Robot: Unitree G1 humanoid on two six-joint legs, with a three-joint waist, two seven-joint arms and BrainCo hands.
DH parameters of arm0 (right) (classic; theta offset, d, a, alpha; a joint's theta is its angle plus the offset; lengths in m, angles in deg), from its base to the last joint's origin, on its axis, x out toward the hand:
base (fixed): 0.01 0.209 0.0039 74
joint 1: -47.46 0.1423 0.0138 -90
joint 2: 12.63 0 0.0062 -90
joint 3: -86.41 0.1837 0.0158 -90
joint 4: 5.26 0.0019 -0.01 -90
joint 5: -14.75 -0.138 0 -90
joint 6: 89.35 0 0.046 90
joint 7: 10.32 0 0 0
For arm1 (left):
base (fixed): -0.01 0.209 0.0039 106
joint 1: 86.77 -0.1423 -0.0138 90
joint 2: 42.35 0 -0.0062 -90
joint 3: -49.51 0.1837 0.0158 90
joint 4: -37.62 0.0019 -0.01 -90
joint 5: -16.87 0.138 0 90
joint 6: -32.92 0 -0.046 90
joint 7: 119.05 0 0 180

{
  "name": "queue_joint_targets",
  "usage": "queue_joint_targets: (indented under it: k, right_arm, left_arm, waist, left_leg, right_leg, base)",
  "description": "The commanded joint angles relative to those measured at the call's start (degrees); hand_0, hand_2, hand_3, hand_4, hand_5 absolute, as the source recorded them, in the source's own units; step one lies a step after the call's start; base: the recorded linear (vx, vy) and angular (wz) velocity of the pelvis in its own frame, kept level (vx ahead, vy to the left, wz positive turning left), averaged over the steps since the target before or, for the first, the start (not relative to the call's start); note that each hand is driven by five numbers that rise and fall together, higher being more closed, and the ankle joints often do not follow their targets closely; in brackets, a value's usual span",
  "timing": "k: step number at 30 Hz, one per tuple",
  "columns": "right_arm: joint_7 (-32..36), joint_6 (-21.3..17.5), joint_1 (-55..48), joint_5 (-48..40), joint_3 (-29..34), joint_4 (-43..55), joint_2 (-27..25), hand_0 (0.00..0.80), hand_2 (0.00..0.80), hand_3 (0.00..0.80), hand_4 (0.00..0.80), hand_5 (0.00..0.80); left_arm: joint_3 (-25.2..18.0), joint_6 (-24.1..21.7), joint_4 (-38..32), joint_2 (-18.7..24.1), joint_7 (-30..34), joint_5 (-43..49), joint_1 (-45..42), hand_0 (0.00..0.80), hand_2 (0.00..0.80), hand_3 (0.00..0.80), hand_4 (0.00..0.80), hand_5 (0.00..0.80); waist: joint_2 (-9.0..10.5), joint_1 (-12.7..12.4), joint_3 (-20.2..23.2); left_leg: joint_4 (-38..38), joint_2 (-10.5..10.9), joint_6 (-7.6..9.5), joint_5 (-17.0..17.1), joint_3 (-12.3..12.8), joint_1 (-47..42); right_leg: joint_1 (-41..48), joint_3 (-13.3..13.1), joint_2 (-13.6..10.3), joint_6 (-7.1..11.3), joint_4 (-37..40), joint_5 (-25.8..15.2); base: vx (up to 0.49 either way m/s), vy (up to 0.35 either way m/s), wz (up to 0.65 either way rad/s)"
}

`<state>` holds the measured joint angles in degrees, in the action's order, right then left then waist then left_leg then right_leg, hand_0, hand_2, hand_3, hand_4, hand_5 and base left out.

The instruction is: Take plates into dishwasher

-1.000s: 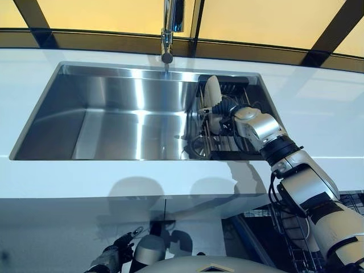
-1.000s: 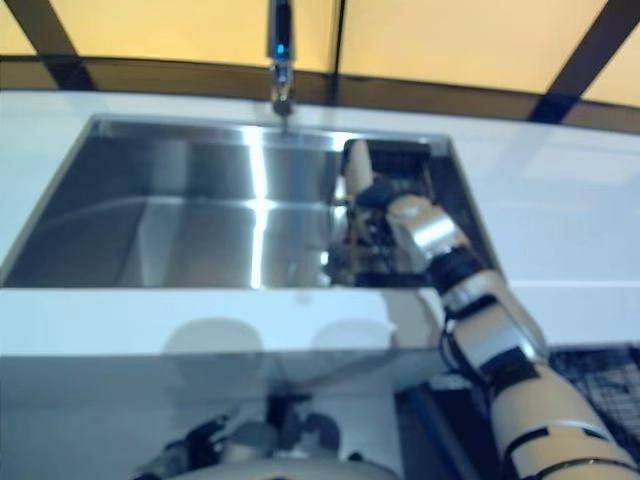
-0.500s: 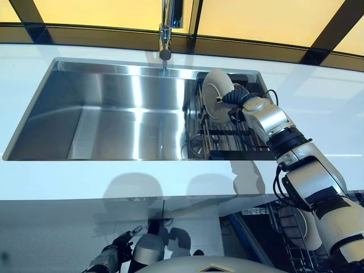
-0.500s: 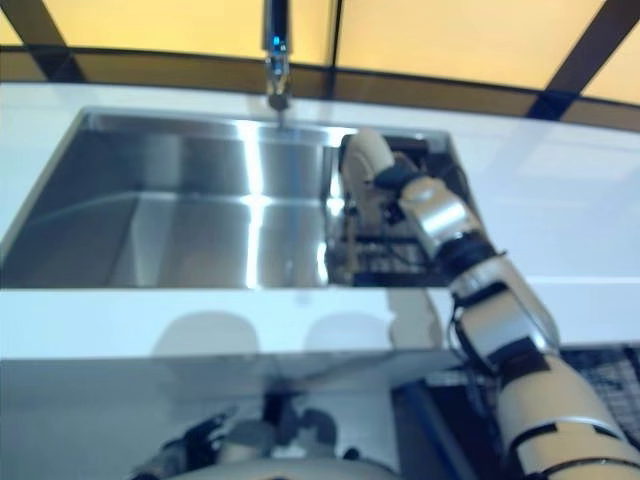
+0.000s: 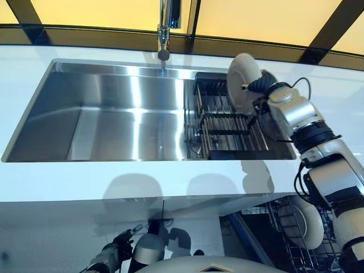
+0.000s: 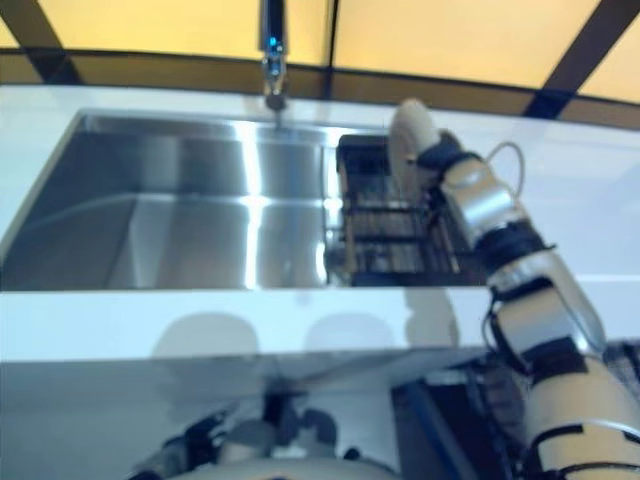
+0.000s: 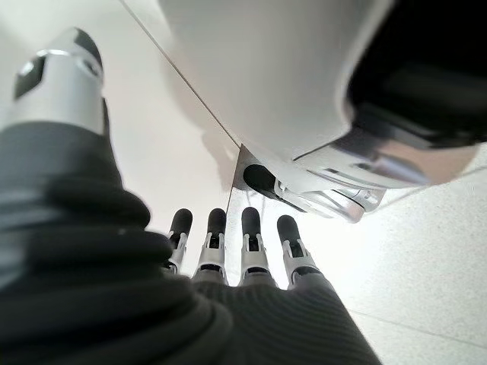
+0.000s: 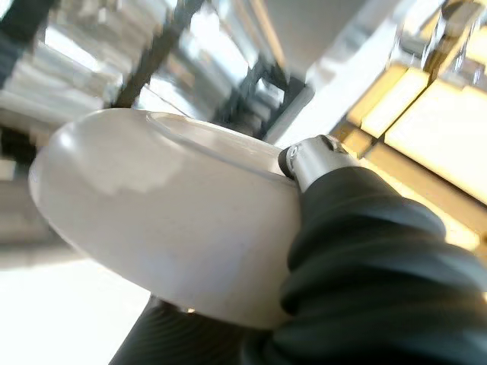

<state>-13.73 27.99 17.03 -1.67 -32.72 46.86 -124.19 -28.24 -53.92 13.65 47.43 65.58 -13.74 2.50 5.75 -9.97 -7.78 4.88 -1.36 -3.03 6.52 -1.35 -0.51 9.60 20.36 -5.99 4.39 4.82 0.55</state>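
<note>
A white plate is held on edge in my right hand, above the right end of the black dish rack that sits in the steel sink. In the right wrist view the plate takes up the left and centre of the picture, with my thumb curled over its rim. The rack's slots look empty. My left hand hangs low below the counter's front edge, its fingers straight and holding nothing.
A tap stands behind the sink. The white counter runs along the front. At the lower right, below the counter, a wire dishwasher basket holds another white plate.
My right hand has lifted the plate out of the dish rack, moving it up and to the right over the sink's right end. The left hand has not moved.
</note>
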Motion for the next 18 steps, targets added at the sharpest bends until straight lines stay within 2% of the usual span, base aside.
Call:
queue_joint_targets:
  k: [1,11,18]
  right_arm:
    - [-1.23,-5.72,8.46,1.61,-1.45,1.07,-7.51,0.8,0.8,0.8,0.8,0.8]
    - [2.53,-10.44,3.51,5.28,2.18,3.61,-19.78,0.8,0.8,0.8,0.8,0.8]
    - [6.5,-11.53,-1.55,9.51,4.06,2.34,-26.0,0.8,0.8,0.8,0.8,0.8]
  left_arm:
    - [2.21,-0.58,2.13,0.93,0.78,0.12,2.35,0.0,0.0,0.0,0.0,0.0]
    - [0.17,0.14,3.01,1.49,0.45,-0.11,1.67,0.0,0.0,0.0,0.0,0.0]
    - [-0.78,0.5,2.8,2.11,0.81,-0.2,1.24,0.0,0.0,0.0,0.0,0.0]
  waist:
    - [1.45,1.35,2.72]
    - [1.78,6.41,4.16]
    - [1.74,8.95,4.69]
  left_leg:
    - [0.12,-1.21,-0.83,-5.0,4.44,-4.51]
    - [0.12,-1.78,-0.4,-6.0,8.4,-5.69]
    - [0.12,-2.12,-0.1,-6.35,10.39,-6.19]
  right_leg:
    - [-2.65,-4.47,-2.93,2.7,0.18,-5.39]
    - [-4.17,-8.83,-1.92,3.06,0.18,-5.74]
    - [-5.08,-11.03,-1.39,3.31,0.18,-6.02]
  base:
    - [-0.012,0.023,-0.15]
    - [-0.009,0.011,-0.25]
    - [-0.01,-0.016,-0.27]
